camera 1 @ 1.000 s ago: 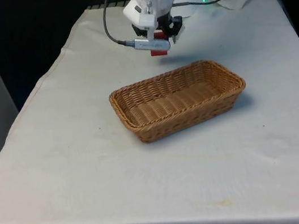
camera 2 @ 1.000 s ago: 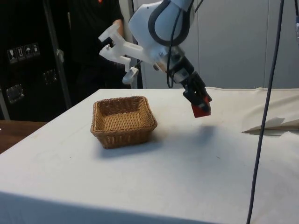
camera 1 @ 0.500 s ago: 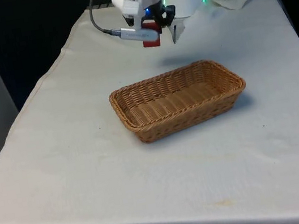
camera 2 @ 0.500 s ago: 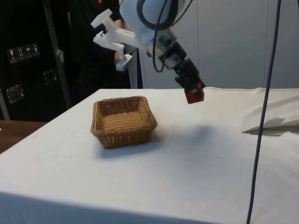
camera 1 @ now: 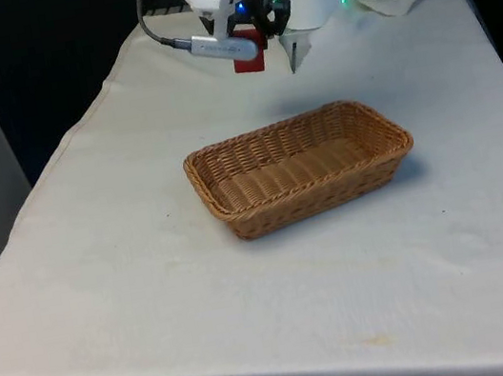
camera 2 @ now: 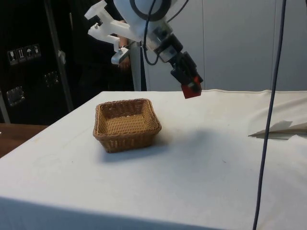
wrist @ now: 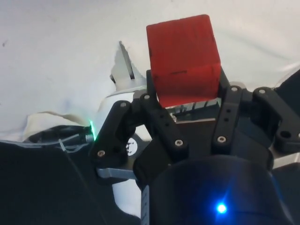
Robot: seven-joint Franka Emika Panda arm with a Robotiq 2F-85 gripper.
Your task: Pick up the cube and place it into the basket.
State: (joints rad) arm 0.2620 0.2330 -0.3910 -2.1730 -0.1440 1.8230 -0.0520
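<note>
Gripping red cube (camera 2: 192,88), gripper (camera 2: 188,84) above white-clothed table (camera 1: 153,291); basket (camera 1: 298,167) near.

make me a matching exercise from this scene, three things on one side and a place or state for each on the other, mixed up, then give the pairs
Things
1. cube
2. basket
3. gripper

Place or state
A. stands empty on the white cloth
B. shut, raised above the table beyond the basket's far side
C. red, clamped between two black fingers, off the table

Pairs: 1-C, 2-A, 3-B
</note>
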